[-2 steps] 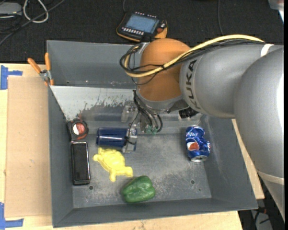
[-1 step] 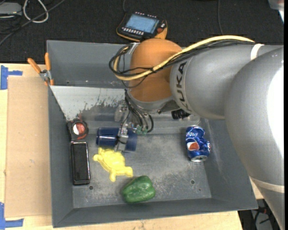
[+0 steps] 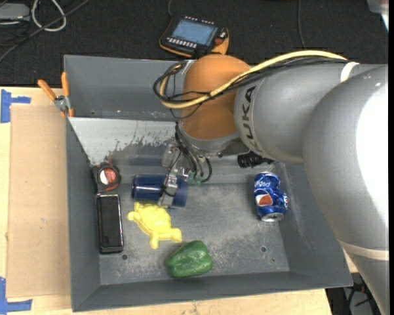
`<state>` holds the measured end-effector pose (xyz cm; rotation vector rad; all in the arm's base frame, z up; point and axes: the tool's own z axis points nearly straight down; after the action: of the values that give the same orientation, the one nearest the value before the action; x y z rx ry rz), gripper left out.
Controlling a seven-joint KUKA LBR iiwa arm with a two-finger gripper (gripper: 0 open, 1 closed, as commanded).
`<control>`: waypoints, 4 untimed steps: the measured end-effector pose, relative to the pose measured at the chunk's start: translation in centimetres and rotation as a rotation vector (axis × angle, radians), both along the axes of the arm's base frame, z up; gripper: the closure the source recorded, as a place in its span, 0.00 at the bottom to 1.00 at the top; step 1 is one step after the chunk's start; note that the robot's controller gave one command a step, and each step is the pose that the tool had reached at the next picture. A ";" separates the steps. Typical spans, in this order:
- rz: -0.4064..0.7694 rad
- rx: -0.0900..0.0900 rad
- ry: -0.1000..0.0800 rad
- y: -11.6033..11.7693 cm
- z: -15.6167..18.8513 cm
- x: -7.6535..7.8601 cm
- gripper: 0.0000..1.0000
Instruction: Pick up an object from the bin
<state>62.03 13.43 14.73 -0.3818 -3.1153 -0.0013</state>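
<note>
Dark blue cylindrical container (image 3: 146, 188) lies on its side, left of centre in the grey metal bin (image 3: 203, 277). Its right end is against the hand (image 3: 173, 188) and partly hidden by it. Long axis runs left-right across the view. Glossy navy body. Can't tell whether the hand is open or closed. Yellow rubber toy (image 3: 154, 223) lies just in front of the container; blue soda can (image 3: 269, 197) lies well apart, to the right.

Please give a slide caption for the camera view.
Arm's pincer at a dark blue cylinder in the grey metal bin, near a yellow toy figure and a green pepper.
</note>
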 end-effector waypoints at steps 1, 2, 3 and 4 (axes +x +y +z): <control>-0.011 0.000 -0.009 1.1 -7.6 -0.1 0.00; -0.172 0.002 -0.010 0.9 -7.8 -0.3 1.00; -0.172 0.002 -0.010 0.9 -7.8 -0.3 1.00; -0.172 0.002 -0.007 0.9 -6.6 -0.4 1.00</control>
<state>61.63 14.30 8.13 -0.6497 -3.0771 -0.0060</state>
